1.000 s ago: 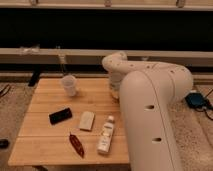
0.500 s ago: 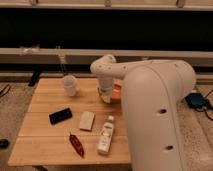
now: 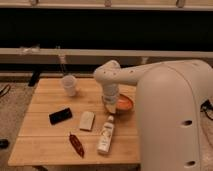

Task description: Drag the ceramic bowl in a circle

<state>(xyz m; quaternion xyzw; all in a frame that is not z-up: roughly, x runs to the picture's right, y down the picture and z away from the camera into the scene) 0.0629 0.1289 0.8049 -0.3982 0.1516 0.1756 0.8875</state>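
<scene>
Nearest, the robot's white arm (image 3: 170, 115) fills the right side of the view, its bulky housing hiding the table's right end. On the wooden table (image 3: 45, 137), toward the front edge, lie a dark red packet (image 3: 76, 144) and, just right of it, a white bottle (image 3: 106, 134) on its side. Further back sit a black flat device (image 3: 60, 115) and a pale rectangular block (image 3: 86, 120), near each other but apart. Right of these, the ceramic bowl (image 3: 124, 104) hangs in the air beside the arm housing, orange with a darker rim. The gripper (image 3: 110, 105) hangs at the bowl's left rim, pointing down; whether it clasps the rim or is released I cannot tell. Toward the table's back, a translucent plastic cup (image 3: 69, 85) stands upright, well apart from the bowl. Behind runs a pale rail (image 3: 75, 52) before a dark wall.
</scene>
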